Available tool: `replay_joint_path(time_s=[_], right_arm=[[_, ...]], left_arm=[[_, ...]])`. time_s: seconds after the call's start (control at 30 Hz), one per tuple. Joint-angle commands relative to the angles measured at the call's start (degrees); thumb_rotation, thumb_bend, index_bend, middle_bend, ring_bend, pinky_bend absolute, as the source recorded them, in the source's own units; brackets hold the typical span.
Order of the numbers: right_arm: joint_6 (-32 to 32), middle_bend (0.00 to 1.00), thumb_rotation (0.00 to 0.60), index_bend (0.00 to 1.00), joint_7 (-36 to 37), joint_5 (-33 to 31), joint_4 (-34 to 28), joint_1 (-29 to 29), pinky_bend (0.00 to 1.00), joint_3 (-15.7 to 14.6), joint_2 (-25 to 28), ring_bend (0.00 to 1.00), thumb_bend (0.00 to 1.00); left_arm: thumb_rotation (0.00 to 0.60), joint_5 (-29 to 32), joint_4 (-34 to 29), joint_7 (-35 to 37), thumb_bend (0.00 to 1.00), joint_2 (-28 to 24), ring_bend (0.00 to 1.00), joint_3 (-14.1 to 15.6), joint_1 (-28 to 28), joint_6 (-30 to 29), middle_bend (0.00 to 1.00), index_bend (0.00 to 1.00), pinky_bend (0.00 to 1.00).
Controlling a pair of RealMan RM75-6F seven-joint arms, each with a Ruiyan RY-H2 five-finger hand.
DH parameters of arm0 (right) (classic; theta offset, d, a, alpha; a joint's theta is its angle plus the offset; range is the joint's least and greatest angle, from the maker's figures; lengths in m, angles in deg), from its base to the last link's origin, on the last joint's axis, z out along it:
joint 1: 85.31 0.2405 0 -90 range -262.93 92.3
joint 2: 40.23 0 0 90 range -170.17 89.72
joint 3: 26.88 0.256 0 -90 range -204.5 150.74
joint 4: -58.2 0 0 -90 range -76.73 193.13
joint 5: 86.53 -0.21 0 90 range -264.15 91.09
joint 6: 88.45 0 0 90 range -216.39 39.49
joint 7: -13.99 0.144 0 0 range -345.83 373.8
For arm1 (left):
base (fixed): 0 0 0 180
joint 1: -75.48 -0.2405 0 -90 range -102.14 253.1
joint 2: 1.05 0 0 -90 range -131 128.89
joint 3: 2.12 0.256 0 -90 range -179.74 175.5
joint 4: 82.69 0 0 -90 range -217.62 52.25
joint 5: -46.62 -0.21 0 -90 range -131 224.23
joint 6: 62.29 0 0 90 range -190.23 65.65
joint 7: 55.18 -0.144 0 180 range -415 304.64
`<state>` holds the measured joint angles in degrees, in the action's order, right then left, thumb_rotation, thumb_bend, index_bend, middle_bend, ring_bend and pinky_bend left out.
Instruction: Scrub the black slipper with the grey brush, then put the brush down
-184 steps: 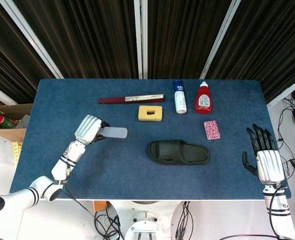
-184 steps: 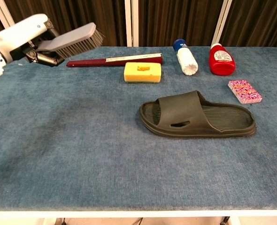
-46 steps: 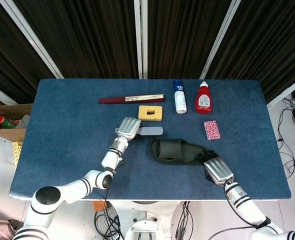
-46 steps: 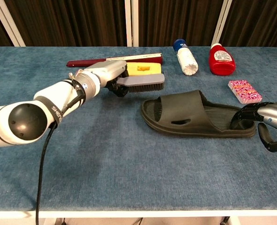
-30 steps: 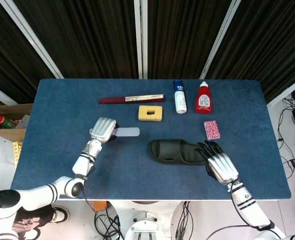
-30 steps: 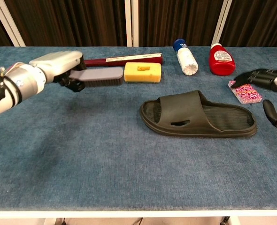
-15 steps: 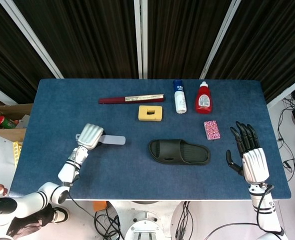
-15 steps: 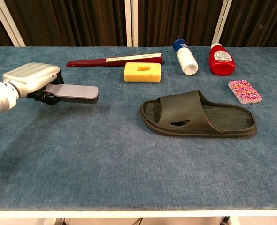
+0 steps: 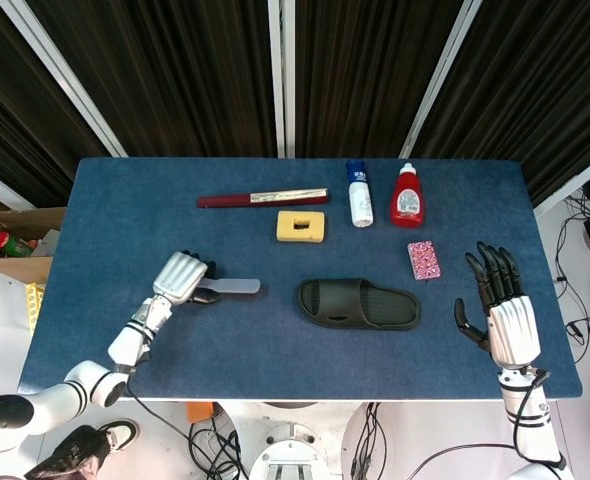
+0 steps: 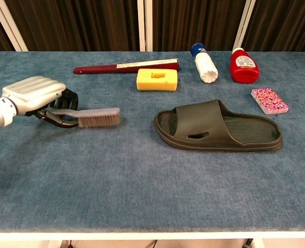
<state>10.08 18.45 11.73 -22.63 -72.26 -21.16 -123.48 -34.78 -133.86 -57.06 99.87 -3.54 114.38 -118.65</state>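
Grasping the brush (image 10: pixel 93 118) handle in my left hand (image 10: pixel 36 95), I am keeping it low over the table (image 10: pixel 142 175), left of the slipper (image 10: pixel 217 126); my right hand (image 9: pixel 502 312) is hovering released, fingers spread.

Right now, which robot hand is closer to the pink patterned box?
The right hand is nearer; it hangs open just right of and slightly below the pink patterned box. The left hand is far across the table, holding the grey brush.
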Motion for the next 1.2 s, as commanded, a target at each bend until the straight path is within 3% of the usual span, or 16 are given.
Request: replay_joint_path(time_s=[0.03, 0.2, 0.47, 0.63, 0.7, 0.83, 0.87, 0.93, 1.03, 1.2], right_arm=[[0.0, 0.0, 0.6, 0.0, 0.0, 0.0, 0.0, 0.0, 0.0, 0.0, 0.0, 0.0, 0.5], [0.0, 0.0, 0.6, 0.0, -0.1, 0.1, -0.2, -0.2, 0.0, 0.1, 0.1, 0.0, 0.5], [0.0, 0.0, 0.6, 0.0, -0.1, -0.1, -0.2, -0.3, 0.0, 0.5, 0.3, 0.0, 0.51], [0.3, 0.0, 0.6, 0.0, -0.4, -0.3, -0.3, -0.5, 0.0, 0.8, 0.6, 0.0, 0.51], [0.1, 0.0, 0.6, 0.0, -0.8, -0.8, -0.4, -0.8, 0.0, 0.8, 0.9, 0.0, 0.5], [-2.0, 0.0, 0.6, 0.0, -2.4, -4.3, -0.8, -2.5, 0.0, 0.0, 2.1, 0.0, 0.49], [-3.0, 0.0, 0.6, 0.0, -2.8, -5.6, -0.9, -3.0, 0.0, -0.4, 2.4, 0.0, 0.48], [-5.7, 0.0, 0.6, 0.0, -3.9, -8.7, -1.2, -4.2, 0.0, -1.3, 3.1, 0.0, 0.46], [-8.9, 0.0, 0.6, 0.0, -4.6, -12.3, -1.4, -5.6, 0.0, -2.5, 3.7, 0.0, 0.42], [-12.0, 0.0, 0.6, 0.0, -5.2, -15.4, -0.5, -7.2, 0.0, -3.8, 4.1, 0.0, 0.39]], left_arm=[[0.284, -0.3, -0.3, -0.2, 0.21, -0.3, 0.3, 0.0, -0.1, 0.0, 0.28, 0.11, 0.45], [0.341, -0.6, -1.2, -0.6, 0.2, -0.9, 0.27, 0.0, -0.3, -0.1, 0.24, 0.07, 0.44], [0.363, -1.3, -3.9, -1.8, 0.2, -2.6, 0.27, -0.2, -0.8, -1.1, 0.24, 0.07, 0.45], [0.376, -0.4, -7.2, -2.5, 0.17, -5.3, 0.27, -2.5, -2.3, -5.7, 0.24, 0.07, 0.45], [0.325, 0.2, -9.6, -1.8, 0.14, -7.2, 0.27, -3.7, -3.8, -8.8, 0.24, 0.07, 0.46], [0.071, 1.3, -18.0, -0.2, 0.13, -13.2, 0.25, -4.5, -9.4, -16.6, 0.22, 0.07, 0.47], [0.03, 1.7, -20.0, -0.3, 0.12, -14.7, 0.24, -4.2, -10.9, -18.0, 0.21, 0.07, 0.46], [0.0, 3.1, -24.9, -1.4, 0.1, -18.1, 0.21, -3.0, -14.4, -20.1, 0.18, 0.07, 0.45], [0.0, 4.5, -30.3, -2.8, 0.08, -21.7, 0.17, -0.5, -19.1, -22.5, 0.14, 0.07, 0.4], [0.0, 4.3, -32.9, -3.4, 0.06, -22.7, 0.15, 2.7, -25.6, -27.8, 0.11, 0.07, 0.37]])
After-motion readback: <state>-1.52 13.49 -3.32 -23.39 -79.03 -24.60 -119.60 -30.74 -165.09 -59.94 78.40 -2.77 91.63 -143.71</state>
